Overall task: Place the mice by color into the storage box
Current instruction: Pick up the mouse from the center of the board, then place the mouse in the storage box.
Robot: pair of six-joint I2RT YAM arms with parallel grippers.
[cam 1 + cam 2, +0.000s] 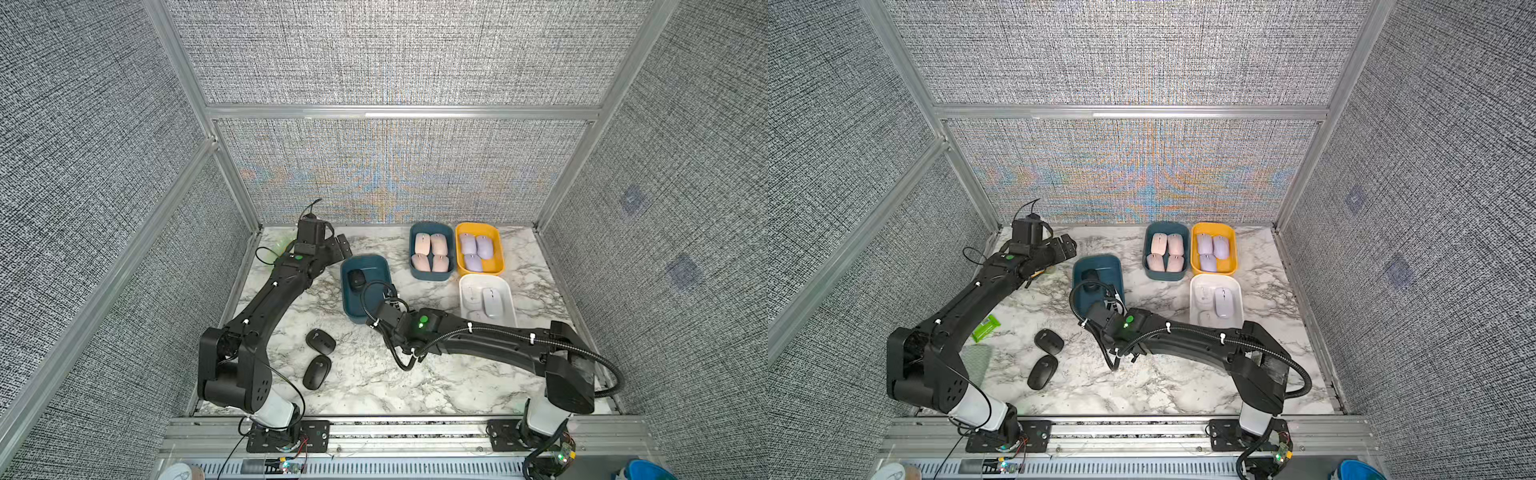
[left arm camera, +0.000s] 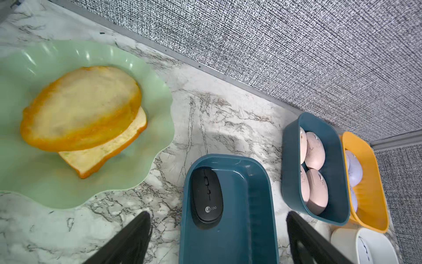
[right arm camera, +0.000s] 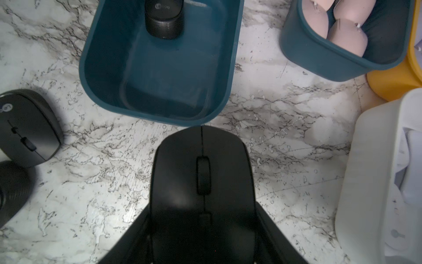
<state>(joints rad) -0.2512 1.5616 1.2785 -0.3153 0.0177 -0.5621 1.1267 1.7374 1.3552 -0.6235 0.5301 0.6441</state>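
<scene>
My right gripper (image 3: 202,208) is shut on a black mouse (image 3: 178,178), holding it by its sides just short of the near rim of the dark teal storage box (image 3: 159,120). One black mouse (image 1: 356,279) lies in that box (image 1: 365,259). Two more black mice (image 1: 320,341) (image 1: 316,371) lie on the table at the front left. Pink mice (image 1: 430,251) fill a second teal box, lilac mice (image 1: 473,249) sit in the yellow box, and white mice (image 1: 488,301) in the white box. My left gripper (image 2: 218,214) is open and holds nothing, at the back left.
A green wavy plate (image 2: 34,182) with an orange-yellow bread loaf (image 2: 86,109) sits at the back left corner under the left arm. A green packet (image 1: 985,328) lies beside the left arm. Mesh walls close in the table on three sides.
</scene>
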